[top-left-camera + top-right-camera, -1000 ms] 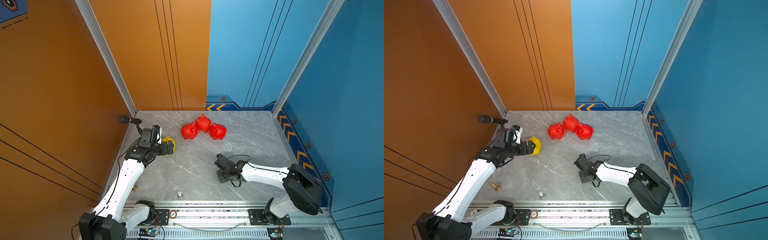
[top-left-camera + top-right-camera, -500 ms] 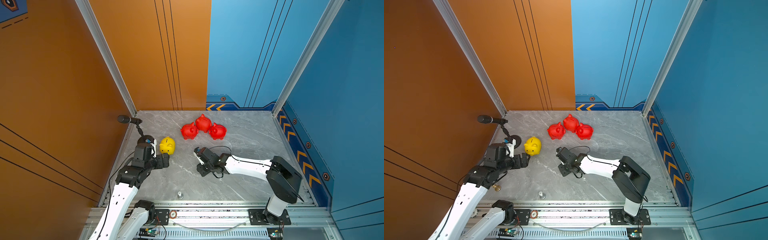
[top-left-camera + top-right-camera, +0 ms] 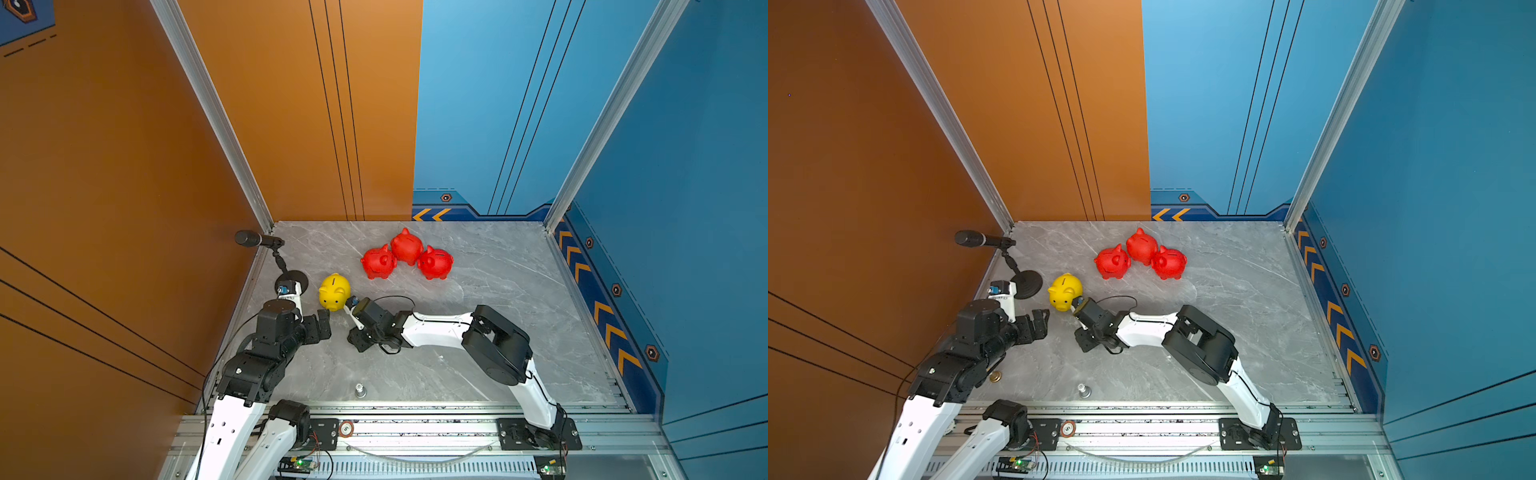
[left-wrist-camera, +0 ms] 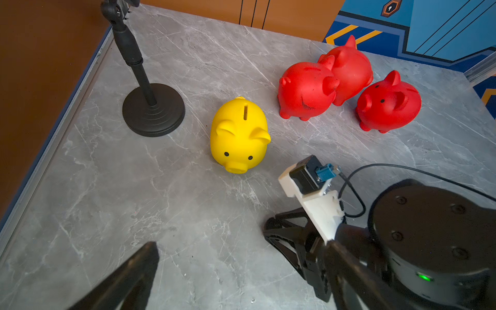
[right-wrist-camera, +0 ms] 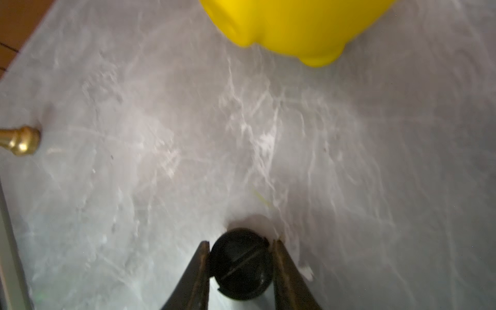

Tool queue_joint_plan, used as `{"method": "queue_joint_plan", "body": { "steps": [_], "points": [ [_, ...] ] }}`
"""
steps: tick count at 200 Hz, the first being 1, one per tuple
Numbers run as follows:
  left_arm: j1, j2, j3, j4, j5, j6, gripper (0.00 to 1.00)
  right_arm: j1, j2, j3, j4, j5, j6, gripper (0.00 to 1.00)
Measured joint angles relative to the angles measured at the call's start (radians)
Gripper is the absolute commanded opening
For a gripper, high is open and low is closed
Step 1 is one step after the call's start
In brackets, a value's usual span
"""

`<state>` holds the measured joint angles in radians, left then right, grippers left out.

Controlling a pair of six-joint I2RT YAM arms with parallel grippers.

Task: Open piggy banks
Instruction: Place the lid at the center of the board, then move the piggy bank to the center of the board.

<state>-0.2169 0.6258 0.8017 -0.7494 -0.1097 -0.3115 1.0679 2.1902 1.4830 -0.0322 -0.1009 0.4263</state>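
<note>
Piggy banks (image 3: 1142,248) number four, all upright on the grey marbled surface (image 3: 498,332). Farthest left we see a black microphone stand (image 4: 153,112) beside the orange wall. Next comes our left hand (image 3: 323,323), its fingers spread wide with nothing between them, near the yellow piggy bank (image 3: 334,291) but apart from it. That bank stands with its coin slot up and its snout toward the near edge. Just to its right, our right hand (image 5: 240,243) sits low over the surface, fingers narrowed onto a round black plug (image 5: 241,265). Farther right and toward the back wall, we find the three red piggy banks (image 3: 406,248) bunched close together.
</note>
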Motion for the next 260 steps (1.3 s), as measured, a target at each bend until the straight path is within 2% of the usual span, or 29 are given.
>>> {"method": "queue_joint_plan", "body": {
  "steps": [39, 93, 107, 141, 147, 152, 205, 260],
  "points": [
    [0.007, 0.002, -0.001, 0.000, 0.002, -0.001, 0.98, 0.014, 0.066, 0.052, 0.095, 0.057, 0.070, 0.34],
    [0.030, 0.006, -0.001, 0.002, 0.013, -0.001, 0.98, 0.023, 0.078, 0.047, 0.189, 0.105, 0.121, 0.58],
    [0.038, 0.013, -0.001, 0.003, 0.023, 0.000, 0.98, 0.020, 0.066, 0.009, 0.222, 0.105, 0.129, 0.66],
    [0.055, 0.044, 0.000, 0.012, 0.059, 0.000, 0.98, -0.003, -0.016, -0.130, 0.280, 0.089, 0.122, 0.77],
    [0.055, 0.056, 0.003, 0.013, 0.066, 0.000, 0.98, -0.010, -0.034, -0.157, 0.287, 0.085, 0.116, 0.83],
    [0.055, 0.068, 0.007, 0.015, 0.073, 0.000, 0.98, -0.019, -0.063, -0.195, 0.294, 0.082, 0.111, 0.99],
    [0.055, 0.246, 0.091, 0.065, 0.175, 0.009, 0.98, -0.128, -0.352, -0.459, 0.273, 0.068, 0.023, 1.00],
    [-0.005, 0.555, 0.253, 0.110, 0.245, 0.016, 0.98, -0.267, -0.525, -0.578, 0.156, 0.047, -0.061, 1.00]
  ]
}}
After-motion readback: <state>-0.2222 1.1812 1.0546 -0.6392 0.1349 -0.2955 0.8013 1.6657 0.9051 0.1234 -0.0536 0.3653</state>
